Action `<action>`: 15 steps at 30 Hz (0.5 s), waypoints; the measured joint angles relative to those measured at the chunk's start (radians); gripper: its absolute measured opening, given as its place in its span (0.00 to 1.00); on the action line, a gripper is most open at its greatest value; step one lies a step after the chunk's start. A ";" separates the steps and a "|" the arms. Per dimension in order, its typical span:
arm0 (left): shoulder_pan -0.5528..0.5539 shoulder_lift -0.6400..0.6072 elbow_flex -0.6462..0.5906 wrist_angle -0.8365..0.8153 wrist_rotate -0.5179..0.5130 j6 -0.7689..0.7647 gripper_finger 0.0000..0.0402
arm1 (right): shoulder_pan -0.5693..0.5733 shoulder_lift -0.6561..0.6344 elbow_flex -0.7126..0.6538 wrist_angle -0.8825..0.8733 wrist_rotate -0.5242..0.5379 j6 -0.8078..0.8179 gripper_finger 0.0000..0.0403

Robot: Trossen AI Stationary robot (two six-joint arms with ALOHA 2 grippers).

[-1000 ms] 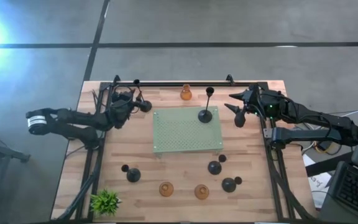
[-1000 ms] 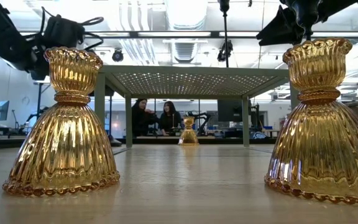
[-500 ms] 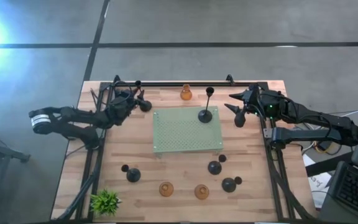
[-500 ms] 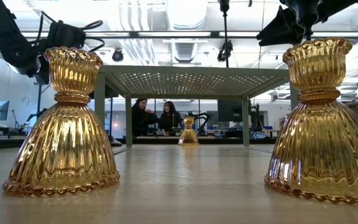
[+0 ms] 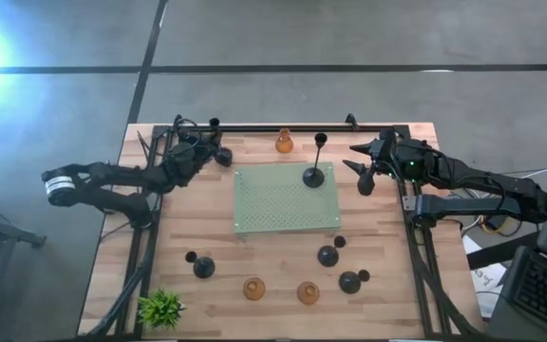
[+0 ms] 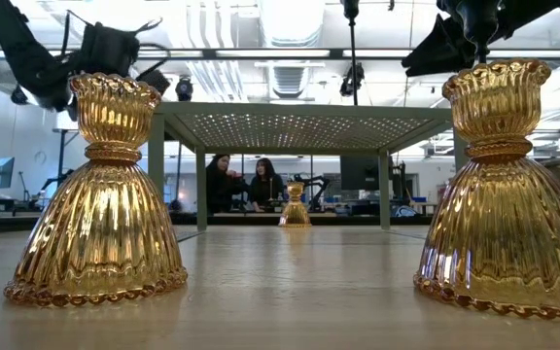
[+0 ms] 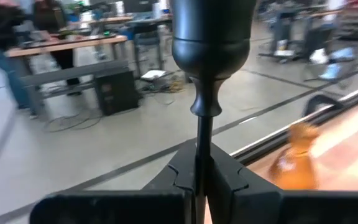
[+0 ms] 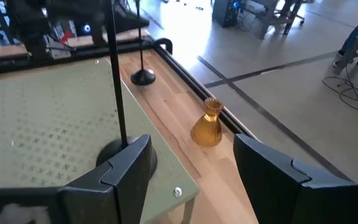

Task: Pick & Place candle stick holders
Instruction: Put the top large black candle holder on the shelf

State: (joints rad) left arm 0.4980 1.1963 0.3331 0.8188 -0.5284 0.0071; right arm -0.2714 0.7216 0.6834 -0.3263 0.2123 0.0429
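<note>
A tall black candle stick holder [image 5: 222,155] is at the table's far left, with my left gripper [image 5: 207,150] shut on its stem. In the left wrist view its cup [image 7: 210,31] rises above the fingers. My right gripper [image 5: 354,157] hangs open at the far right, pointing toward another tall black holder [image 5: 313,175], which stands by its base on the green perforated platform [image 5: 286,204]. An amber holder [image 5: 284,142] stands at the far edge. Two more amber holders [image 5: 254,288] [image 5: 308,293] and three short black ones [image 5: 203,267] [image 5: 328,255] [image 5: 349,281] stand near the front. My left gripper pinches the holder's thin stem [image 7: 202,163] between its two fingers, below the cup. The fingers come level from the table's left side and lie across the stem. The holder is upright, and its round base [image 8: 143,76] is just off the table.
A small green plant [image 5: 161,308] sits at the near left corner. A black rail [image 5: 283,126] runs along the table's far edge. In the low view the two near amber holders [image 6: 100,194] [image 6: 499,194] fill the foreground, with people in the room beyond.
My left gripper has moved a little toward the table's far edge, up to the tall black holder, and has shut on its stem. The holder has begun to rise from its place. My right arm has kept still.
</note>
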 joint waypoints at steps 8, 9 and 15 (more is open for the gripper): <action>-0.008 -0.176 0.224 -0.480 0.063 0.007 0.04 | 0.000 -0.002 -0.009 -0.001 0.000 0.001 0.54; -0.010 -0.198 0.256 -0.534 0.076 0.016 0.04 | 0.000 -0.004 -0.009 -0.002 0.000 -0.002 0.54; -0.021 -0.288 0.411 -0.690 0.225 0.059 0.04 | 0.000 -0.013 -0.009 -0.001 -0.001 -0.002 0.54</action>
State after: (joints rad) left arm 0.4774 0.9085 0.7442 0.1291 -0.3034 0.0661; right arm -0.2714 0.7085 0.6743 -0.3276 0.2111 0.0414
